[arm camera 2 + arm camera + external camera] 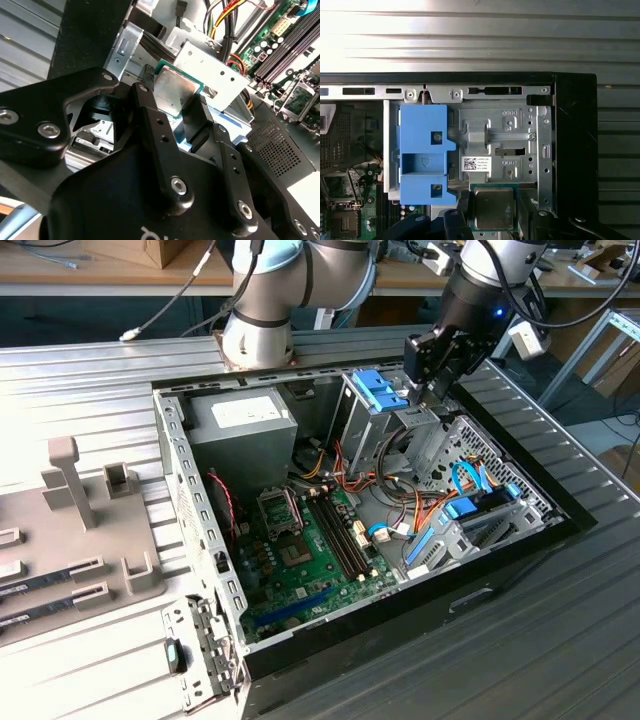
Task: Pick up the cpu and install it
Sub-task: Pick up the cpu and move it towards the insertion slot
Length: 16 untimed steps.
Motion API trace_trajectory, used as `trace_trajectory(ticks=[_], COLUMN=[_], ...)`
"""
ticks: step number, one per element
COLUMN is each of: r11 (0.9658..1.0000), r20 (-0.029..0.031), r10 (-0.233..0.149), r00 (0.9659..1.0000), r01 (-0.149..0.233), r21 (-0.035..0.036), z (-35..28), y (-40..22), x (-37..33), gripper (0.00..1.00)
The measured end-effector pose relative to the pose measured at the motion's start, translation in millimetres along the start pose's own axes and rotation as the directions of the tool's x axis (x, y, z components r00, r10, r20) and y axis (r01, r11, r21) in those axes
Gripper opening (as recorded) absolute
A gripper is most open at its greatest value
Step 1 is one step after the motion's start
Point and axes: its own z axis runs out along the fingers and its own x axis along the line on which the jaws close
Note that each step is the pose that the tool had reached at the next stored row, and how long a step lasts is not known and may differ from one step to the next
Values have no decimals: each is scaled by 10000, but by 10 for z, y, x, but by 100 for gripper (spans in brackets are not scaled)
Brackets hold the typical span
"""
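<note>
The cpu (172, 92), a flat square chip with a silvery top and a thin green rim, is pinched by its edges between my black fingers (150, 112). My gripper (175, 90) is shut on it. In the first wrist view the cpu (492, 207) hangs over the metal drive cage (505, 145) of the open computer case. In the exterior view my gripper (432, 380) hovers above the case's far right corner, near the blue drive caddy (380, 390). The open cpu socket (280, 508) lies on the green motherboard (320, 575), well to the exterior view's left of the gripper.
A grey power supply (240, 420) fills the case's far left corner. Memory slots (340, 535) and loose coloured cables (400, 510) lie between the socket and the drive cage. A grey fixture tray (80, 530) sits on the table at the exterior view's left.
</note>
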Motion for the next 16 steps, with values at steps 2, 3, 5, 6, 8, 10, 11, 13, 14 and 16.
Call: trace_trajectory(ticks=[2, 3, 5, 6, 8, 10, 11, 13, 14, 16], r11=[10000, 10000, 10000, 10000, 10000, 10000, 10000, 10000, 10000, 10000], r20=[6, 11, 20, 24, 26, 26, 27, 26, 26, 26], r10=[0, 0, -1, -1, 0, 0, 0, -1, -1, -1], r00=[10000, 10000, 10000, 10000, 10000, 10000, 10000, 10000, 10000, 10000], r01=[0, 0, 1, 1, 0, 0, 0, 1, 1, 1], r21=[-1, 0, -2, -4, -2, 0, 0, 0, 0, -1], z=[-11, -17, -28, -29, -31, -32, -33, -33, -33, -33], y=[-3, -4, -7, -10, -13, -18, -19, -20, -21, -22], x=[21, 34, 54, 70, 89, 108, 113, 119, 123, 131], gripper=[47, 47, 47, 47, 47, 47, 47, 47, 47, 47])
